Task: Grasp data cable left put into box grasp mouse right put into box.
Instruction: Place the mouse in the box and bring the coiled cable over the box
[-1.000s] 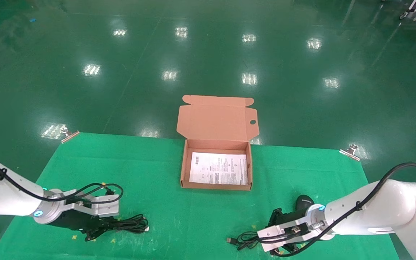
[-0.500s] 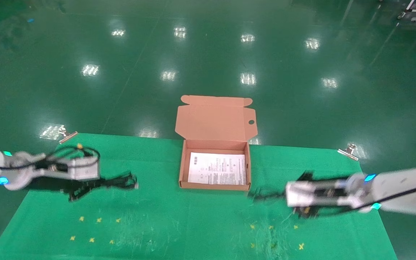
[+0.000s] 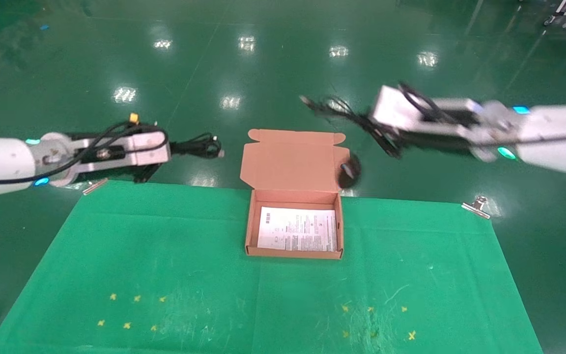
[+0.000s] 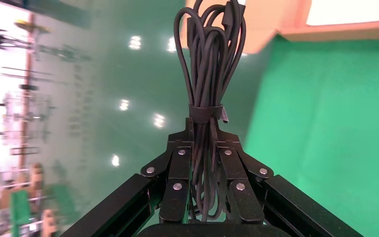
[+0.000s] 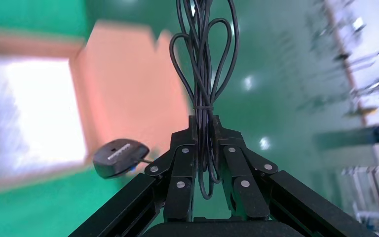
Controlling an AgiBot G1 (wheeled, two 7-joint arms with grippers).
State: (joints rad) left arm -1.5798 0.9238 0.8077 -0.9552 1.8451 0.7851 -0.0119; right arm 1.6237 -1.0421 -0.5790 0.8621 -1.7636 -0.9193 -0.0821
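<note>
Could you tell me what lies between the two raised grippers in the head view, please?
The box's open lid stands between the left gripper holding the data cable and the right gripper; the mouse dangles beside the lid.

Nothing legible for you here. The white leaflet (image 3: 297,229) inside the box (image 3: 249,223) has dense print w/ a few small dark blocks near its top, but too small to read. The mouse (image 5: 120,156) shows a pale mark on its body in the right wrist view, can't make out the letters. No other labels, nos. or signs you could read.
</note>
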